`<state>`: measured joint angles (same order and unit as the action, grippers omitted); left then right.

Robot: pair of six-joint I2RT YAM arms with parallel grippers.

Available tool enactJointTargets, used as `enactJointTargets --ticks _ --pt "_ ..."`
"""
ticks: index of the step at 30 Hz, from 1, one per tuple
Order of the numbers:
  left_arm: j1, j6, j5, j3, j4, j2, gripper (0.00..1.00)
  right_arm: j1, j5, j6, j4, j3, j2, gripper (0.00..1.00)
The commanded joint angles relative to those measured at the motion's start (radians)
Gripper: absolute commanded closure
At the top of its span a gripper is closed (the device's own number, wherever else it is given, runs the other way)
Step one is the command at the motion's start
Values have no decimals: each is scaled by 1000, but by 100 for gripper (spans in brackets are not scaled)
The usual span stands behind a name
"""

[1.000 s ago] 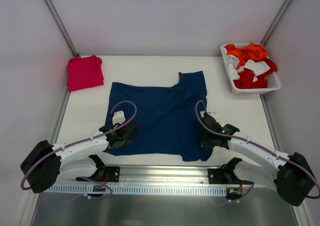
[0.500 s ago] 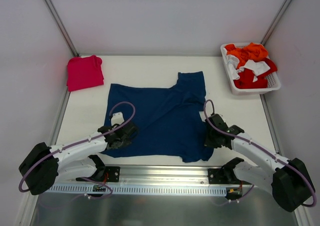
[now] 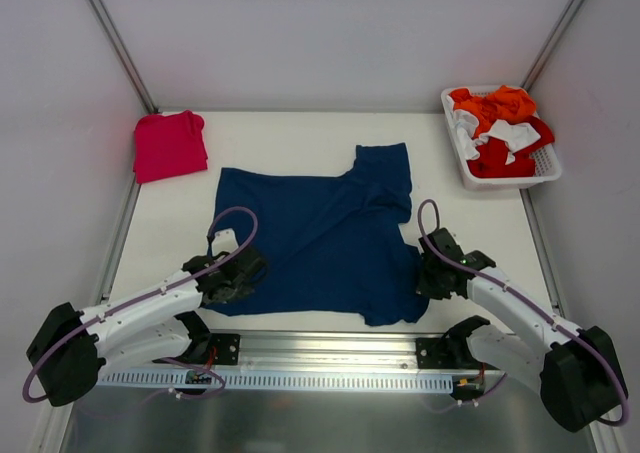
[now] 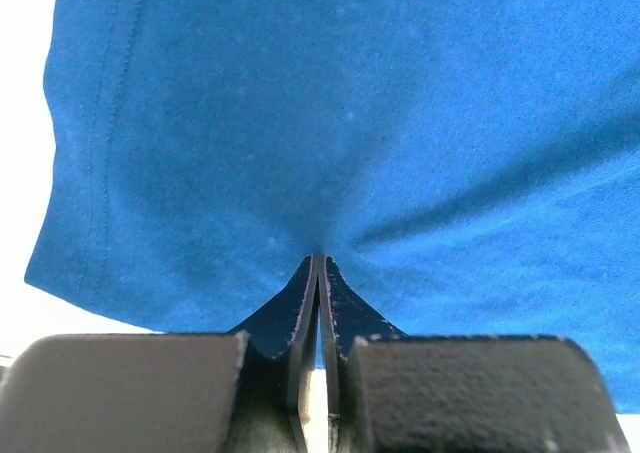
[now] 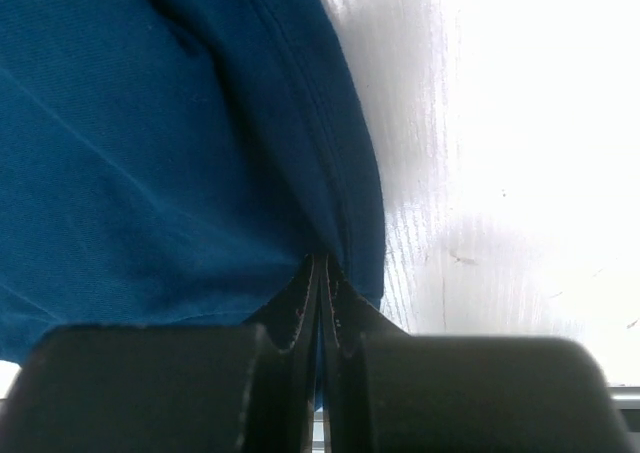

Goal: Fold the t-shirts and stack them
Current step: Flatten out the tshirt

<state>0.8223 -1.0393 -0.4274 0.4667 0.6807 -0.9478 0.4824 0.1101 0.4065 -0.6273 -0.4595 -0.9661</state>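
A dark navy t-shirt [image 3: 320, 233] lies spread flat in the middle of the white table, one sleeve pointing to the back right. My left gripper [image 3: 246, 271] is shut on its near left part; in the left wrist view the gripper [image 4: 318, 260] pinches a small peak of the navy t-shirt [image 4: 350, 123]. My right gripper [image 3: 423, 271] is shut on the shirt's near right edge; in the right wrist view the gripper [image 5: 322, 260] grips the cloth beside the stitched hem [image 5: 340, 173]. A pinkish-red t-shirt [image 3: 170, 145] lies folded at the back left corner.
A white basket [image 3: 545, 173] of orange, red and white cloths stands at the back right. Bare white table [image 5: 520, 153] runs to the right of the navy shirt. A metal rail [image 3: 320, 358] with both arm bases lines the near edge.
Both grippers have slid toward the near edge and slightly outward, left one leftward, right one rightward, still shut on the navy shirt. The shirt's near part has spread a little wider.
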Motion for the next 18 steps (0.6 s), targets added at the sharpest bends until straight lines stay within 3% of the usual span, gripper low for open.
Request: enactJointTargets --ticks 1,10,18 --pt "-12 -30 2 -2 52 18 100 -11 6 5 -48 -18 1 99" --pt "-8 42 32 87 37 31 100 -11 -82 -14 -57 -86 107 99" --pt "9 42 62 89 -44 -31 100 25 -150 0 -11 -90 87 99"
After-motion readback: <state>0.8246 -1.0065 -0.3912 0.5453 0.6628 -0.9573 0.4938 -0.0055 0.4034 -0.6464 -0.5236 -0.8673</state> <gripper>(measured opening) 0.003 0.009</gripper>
